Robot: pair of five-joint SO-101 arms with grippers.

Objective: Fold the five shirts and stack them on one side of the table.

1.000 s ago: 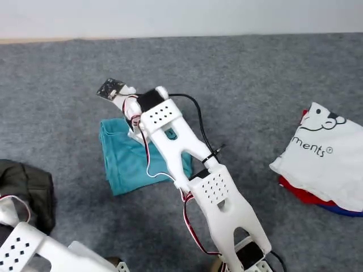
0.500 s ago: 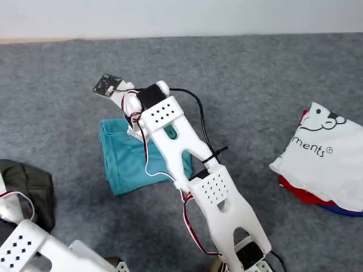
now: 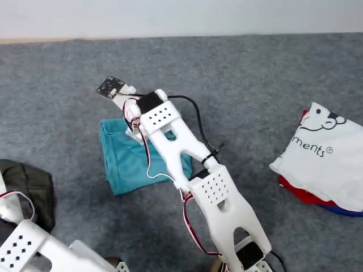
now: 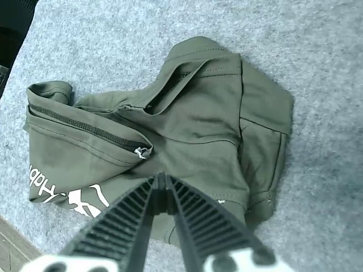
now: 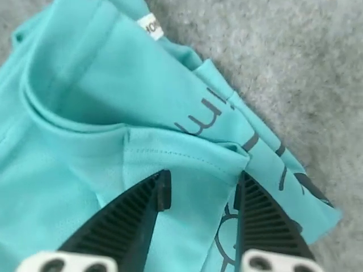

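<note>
A teal shirt (image 3: 122,164) lies roughly folded left of the table's middle. My right gripper (image 5: 201,190) hangs open just above its creased edge (image 5: 113,130), one finger to each side of a fold. In the high view the right arm (image 3: 187,158) stretches from the front edge to that shirt. A dark olive shirt (image 4: 204,130) lies crumpled at the front left (image 3: 28,184). My left gripper (image 4: 162,180) is shut, its tips right over the olive cloth. A stack with a white shirt (image 3: 326,156) on top of a red (image 3: 300,194) and a blue one sits at the right edge.
Grey carpet-like table surface (image 3: 255,85) stretches open between the teal shirt and the right-hand stack. The table's far edge meets a pale wall (image 3: 170,17). The left arm's base (image 3: 22,249) fills the front left corner.
The right arm's wrist barely moved, but its gripper opened partway over the teal shirt. The left arm stayed almost still.
</note>
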